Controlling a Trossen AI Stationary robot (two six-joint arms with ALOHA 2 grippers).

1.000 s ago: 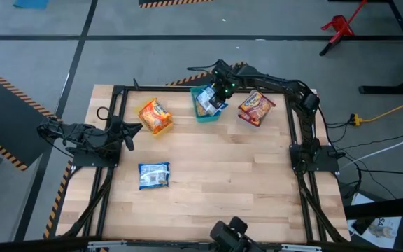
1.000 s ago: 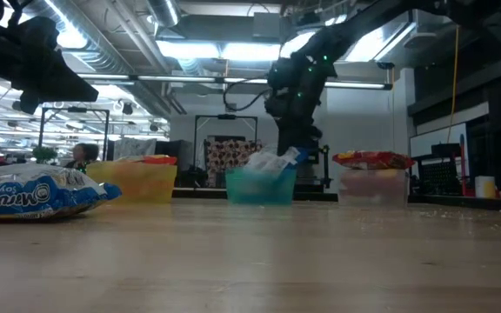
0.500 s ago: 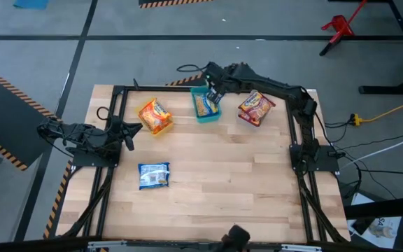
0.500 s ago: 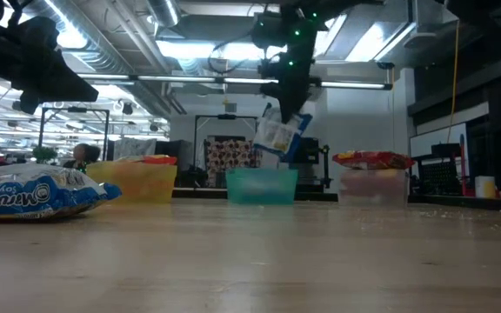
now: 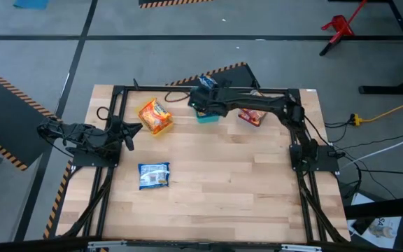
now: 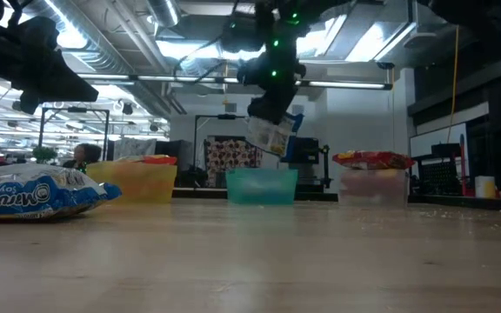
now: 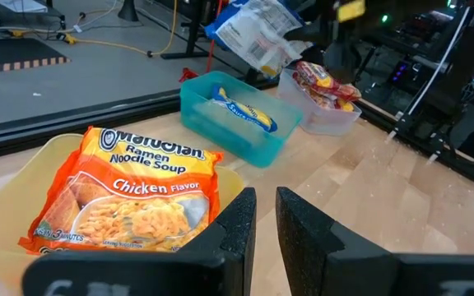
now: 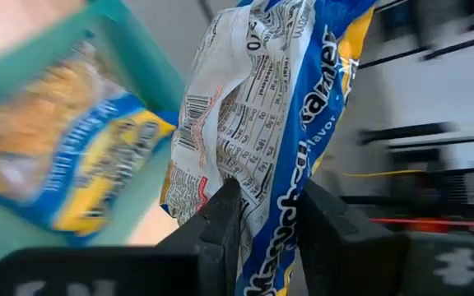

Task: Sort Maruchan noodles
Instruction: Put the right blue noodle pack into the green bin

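Our right gripper hangs above the teal bin, pinching a blue packet between its two fingers. The packet dangles clear of the bin, well off the table.

The hold looks narrow, at one edge of glossy film, so the packet could slide out on any quick swing and land on the table or half across a bin rim. It also hangs tilted, so set down as it is, it may catch the teal wall and stay propped there.

One blue packet already lies inside the teal bin. Another blue one lies on the open table nearer our left side, well apart from the bins. An orange chicken packet fills the yellow bin. Red packets sit in the clear bin, just beside the teal one.

Our left gripper waits at the left edge of the table, facing the yellow bin, its fingers close together with a thin gap and nothing between them.

The three bins stand in a row along the far edge, so a sideways move from here passes over a neighbour's rim. From above, the right arm covers the teal bin and part of the clear one, so we cannot tell how much room remains there.
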